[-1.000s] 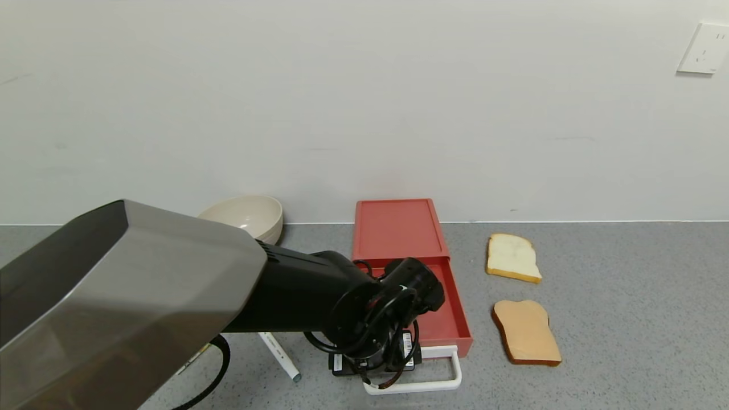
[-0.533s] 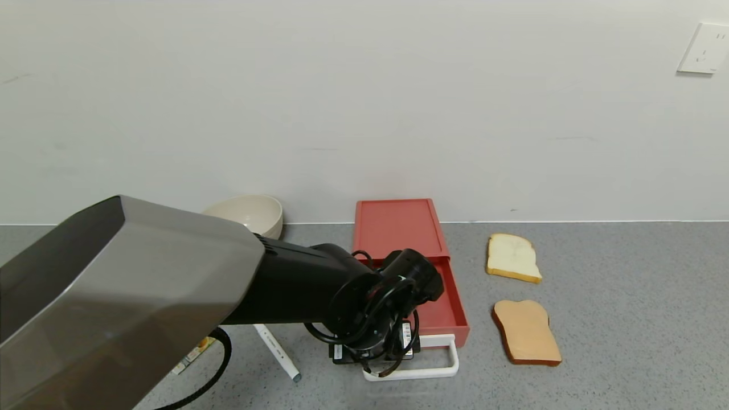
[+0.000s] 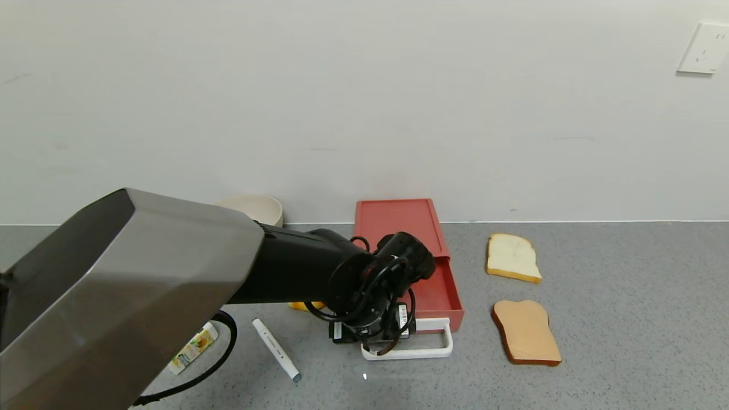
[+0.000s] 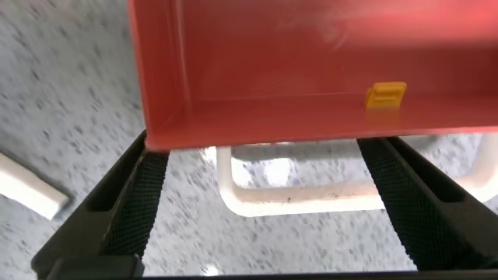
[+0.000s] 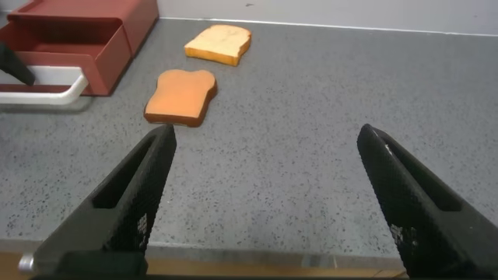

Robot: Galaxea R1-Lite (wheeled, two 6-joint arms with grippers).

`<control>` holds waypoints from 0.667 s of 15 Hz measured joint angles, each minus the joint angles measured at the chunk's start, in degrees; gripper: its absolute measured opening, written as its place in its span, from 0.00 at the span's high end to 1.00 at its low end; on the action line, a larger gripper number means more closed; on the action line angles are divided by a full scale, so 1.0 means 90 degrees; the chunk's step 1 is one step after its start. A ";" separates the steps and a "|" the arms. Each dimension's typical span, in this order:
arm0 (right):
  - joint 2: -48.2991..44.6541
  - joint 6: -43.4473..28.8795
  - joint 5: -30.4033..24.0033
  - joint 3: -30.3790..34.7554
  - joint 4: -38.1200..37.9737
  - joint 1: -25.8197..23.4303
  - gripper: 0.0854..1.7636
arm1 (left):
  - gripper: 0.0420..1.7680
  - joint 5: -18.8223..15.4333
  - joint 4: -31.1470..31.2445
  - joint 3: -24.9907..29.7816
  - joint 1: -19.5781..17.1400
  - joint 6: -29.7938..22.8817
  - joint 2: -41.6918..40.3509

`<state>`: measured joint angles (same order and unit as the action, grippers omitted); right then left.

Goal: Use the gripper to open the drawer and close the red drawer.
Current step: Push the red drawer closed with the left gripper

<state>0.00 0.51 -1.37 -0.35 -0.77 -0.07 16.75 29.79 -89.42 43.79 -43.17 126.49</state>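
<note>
The salmon-red drawer box [image 3: 397,226] stands against the wall with its red tray [image 3: 441,293] partly slid out toward me. The white loop handle [image 3: 421,352] sticks out from the tray's front. My left gripper [image 3: 377,340] hangs over the handle's left part, mostly hidden under its black wrist. In the left wrist view the left gripper [image 4: 261,155] is open, its fingers [image 4: 144,194] wide to either side of the handle's left end, close to the tray's front wall [image 4: 311,117]. My right gripper [image 5: 268,136] is open and empty, well above the table top.
Two bread slices [image 3: 512,257] [image 3: 527,332] lie right of the drawer. A cream bowl [image 3: 256,206] stands by the wall behind my left arm. A white pen [image 3: 276,349], a small sachet [image 3: 193,347] and an orange item [image 3: 302,306] lie left of the handle.
The tray has slid back toward the box, and its handle and my left gripper have moved toward the wall with it. The bowl is now more hidden by the arm.
</note>
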 joint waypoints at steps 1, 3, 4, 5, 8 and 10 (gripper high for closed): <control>0.0000 0.0000 0.0000 0.0000 0.0003 0.0000 0.03 | 0.02 0.0007 -0.0024 -0.0070 -0.0027 0.0050 0.0034; 0.0000 0.0000 -0.0001 0.0000 0.0000 0.0005 0.03 | 0.02 0.0004 -0.0028 -0.0165 -0.0081 0.0138 0.0085; 0.0000 0.0001 -0.0001 0.0000 0.0003 0.0003 0.03 | 0.02 0.0000 -0.0034 -0.0217 -0.0112 0.0172 0.0112; 0.0000 0.0000 -0.0004 0.0000 0.0000 0.0000 0.03 | 0.02 0.0004 -0.0043 -0.0284 -0.0141 0.0225 0.0138; 0.0000 -0.0012 -0.0004 0.0000 0.0004 0.0000 0.03 | 0.02 0.0000 -0.0043 -0.0489 -0.0245 0.0429 0.0214; 0.0000 -0.0020 -0.0001 0.0000 0.0007 0.0000 0.03 | 0.02 -0.0005 -0.0043 -0.0622 -0.0314 0.0497 0.0265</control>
<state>0.00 0.33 -1.38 -0.35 -0.71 -0.07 16.70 29.40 -95.01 40.96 -38.69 128.88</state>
